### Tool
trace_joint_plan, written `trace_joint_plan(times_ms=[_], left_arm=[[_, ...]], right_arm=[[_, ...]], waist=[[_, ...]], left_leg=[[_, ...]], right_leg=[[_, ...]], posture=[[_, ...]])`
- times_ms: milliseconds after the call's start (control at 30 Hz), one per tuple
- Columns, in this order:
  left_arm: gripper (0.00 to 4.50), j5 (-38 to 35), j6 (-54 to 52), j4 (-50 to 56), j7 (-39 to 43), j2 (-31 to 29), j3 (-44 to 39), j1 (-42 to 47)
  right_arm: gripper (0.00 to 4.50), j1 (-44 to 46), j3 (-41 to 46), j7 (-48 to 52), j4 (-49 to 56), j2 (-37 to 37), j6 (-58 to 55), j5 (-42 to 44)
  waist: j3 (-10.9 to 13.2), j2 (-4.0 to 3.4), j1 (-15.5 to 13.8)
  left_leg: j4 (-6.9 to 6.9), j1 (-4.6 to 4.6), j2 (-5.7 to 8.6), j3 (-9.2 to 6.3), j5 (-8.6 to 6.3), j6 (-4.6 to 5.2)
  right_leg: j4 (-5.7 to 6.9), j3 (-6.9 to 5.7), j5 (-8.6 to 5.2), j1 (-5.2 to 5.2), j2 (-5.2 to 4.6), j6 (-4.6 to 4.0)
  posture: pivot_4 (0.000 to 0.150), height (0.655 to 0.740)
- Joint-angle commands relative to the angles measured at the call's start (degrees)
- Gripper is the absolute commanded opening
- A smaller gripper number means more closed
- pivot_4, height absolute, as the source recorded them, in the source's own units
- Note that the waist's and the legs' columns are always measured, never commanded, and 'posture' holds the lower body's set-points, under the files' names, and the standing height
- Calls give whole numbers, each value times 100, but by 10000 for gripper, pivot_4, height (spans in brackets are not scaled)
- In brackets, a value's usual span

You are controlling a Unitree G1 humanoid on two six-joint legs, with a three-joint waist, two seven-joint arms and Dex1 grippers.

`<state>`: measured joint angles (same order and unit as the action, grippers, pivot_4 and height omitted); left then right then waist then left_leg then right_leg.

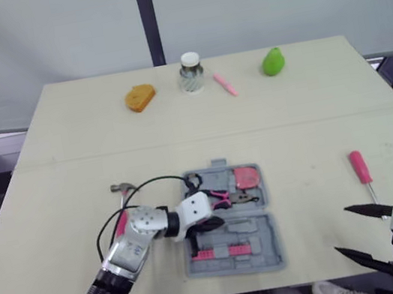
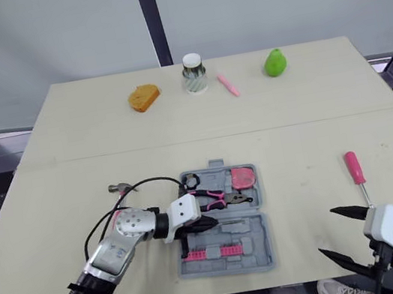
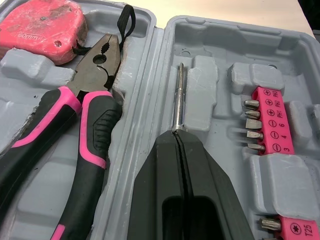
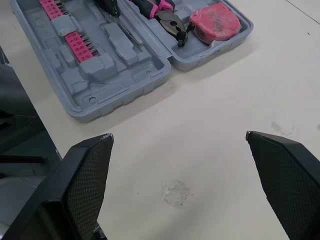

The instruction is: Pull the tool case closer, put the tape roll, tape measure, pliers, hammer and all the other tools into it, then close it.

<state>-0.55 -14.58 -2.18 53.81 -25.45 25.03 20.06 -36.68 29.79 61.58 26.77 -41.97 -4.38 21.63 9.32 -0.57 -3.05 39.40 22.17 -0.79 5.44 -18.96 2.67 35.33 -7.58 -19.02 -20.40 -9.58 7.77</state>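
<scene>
My left gripper point(image 3: 176, 132) is down inside the open tool case point(image 1: 271, 259), its fingers pressed together on the thin steel shaft of a small screwdriver point(image 3: 178, 97), which I read as pinched and lying along a groove in the near half; just off the case's left side the hammer point(image 1: 122, 203) lies on the table point(image 1: 179, 135), head away from me, not yet packed; the case itself sits close to the near edge, so I judge the pulling-in done; in its far half the pliers point(image 1: 230, 197) lie with pink handles to the left, and the tape measure point(image 1: 246, 176) sits in the right corner just beside their nose; two pink bit strips point(image 1: 219, 252) line the near half; further right a pink screwdriver point(image 1: 360, 167) lies out on the table, well apart from the case; my right gripper point(image 1: 343, 230) hangs near it, spread wide and empty; along the far edge sit an orange piece point(image 1: 140, 97), a jar point(image 1: 192, 72), a pink stick point(image 1: 225, 85) and a green object point(image 1: 273, 62), and none of these is the tape roll, which is already in the case; by my count the hammer, the loose screwdriver and the closing remain.
</scene>
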Motion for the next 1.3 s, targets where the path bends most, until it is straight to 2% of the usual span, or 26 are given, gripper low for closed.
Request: trace_joint_plan(times_ms=[33,400,600,867,967,1100,1167,1300], left_arm=[[203,322,-149,-294,9,-37,346,-225],[203,350,-55,-428,-53,-4,360,-306],[203,69,-10,-327,-68,54,59,-292],[203,-1402,-337,709,25,58,-1400,-335],[203,-1684,-254,1023,-62,-6,-1860,-373],[203,-2401,-352,1411,79,-205,-2658,-567],[203,-2530,-273,1480,86,-266,-2850,-659],[203,-2870,-238,1589,352,-741,-3533,-1357]], right_arm=[[45000,-43,215,-80,158,8,-10,90],[45000,-52,247,-75,174,17,-28,91],[45000,56,185,-82,143,16,-23,124],[45000,311,21,-45,89,-3,-47,162],[45000,432,-40,-50,92,-17,-76,192],[45000,731,-122,-137,312,4,-266,422],[45000,778,-135,-144,359,7,-313,473],[45000,930,-287,-165,401,2,-338,483]], waist=[[0,0,0],[-3,-2,0],[-4,-3,2],[27,9,29],[32,15,34],[33,15,36],[35,14,40],[38,17,90]], left_leg=[[0,0,0,0,0,0],[-3,-2,0,0,0,0],[-4,-2,0,0,-2,0],[-9,8,-9,-1,1,-6],[-9,9,-8,-2,2,-6],[-10,9,-6,-2,2,-6],[-11,9,-6,-3,2,-6],[-14,7,-6,1,2,-7]], right_leg=[[0,0,0,0,0,0],[-3,0,0,1,-1,0],[-5,1,0,1,-3,0],[-12,-2,0,-8,0,0],[-13,-1,0,-6,-1,0],[-14,-5,1,-6,4,1],[-13,-6,1,-6,4,1],[-14,-6,1,-6,8,1]], posture=[[1500,6950],[1500,6950],[1500,6950],[1500,6950],[1500,6950],[1500,6950],[1500,6950],[1500,6950]])
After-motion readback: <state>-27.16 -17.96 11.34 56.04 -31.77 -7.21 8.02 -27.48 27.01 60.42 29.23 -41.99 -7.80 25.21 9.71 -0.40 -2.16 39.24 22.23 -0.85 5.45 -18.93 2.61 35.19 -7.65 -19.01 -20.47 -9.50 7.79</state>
